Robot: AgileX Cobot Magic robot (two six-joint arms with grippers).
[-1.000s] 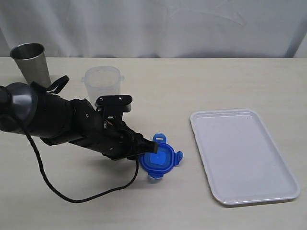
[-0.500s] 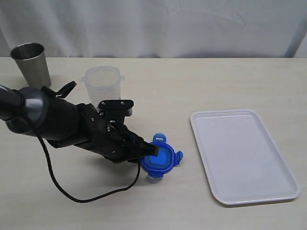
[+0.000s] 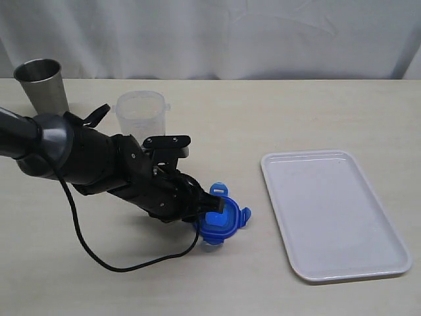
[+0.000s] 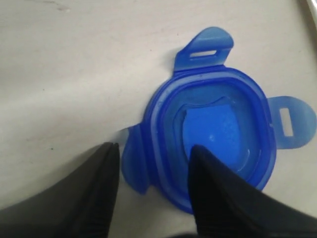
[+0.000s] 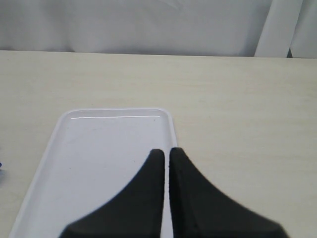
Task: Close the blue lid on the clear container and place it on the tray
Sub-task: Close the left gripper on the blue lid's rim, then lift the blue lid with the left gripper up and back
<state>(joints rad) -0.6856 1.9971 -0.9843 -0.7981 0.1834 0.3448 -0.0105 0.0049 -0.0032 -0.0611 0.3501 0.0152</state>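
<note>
The blue lid lies hollow side up on the table, left of the tray. My left gripper is low over the lid's left edge. In the left wrist view the left gripper is open and straddles the lid: one finger sits over the hollow, the other outside a flap with a gap of table showing. The clear container stands uncovered behind the left arm. My right gripper is shut and empty in front of the tray, and out of the exterior view.
A steel cup stands at the far left back. The left arm's black cable loops over the table in front of the arm. A white curtain hangs behind the table.
The left arm has shifted a little to the right and its gripper has crept further over the lid's edge. The lid, container and tray have stayed put.
</note>
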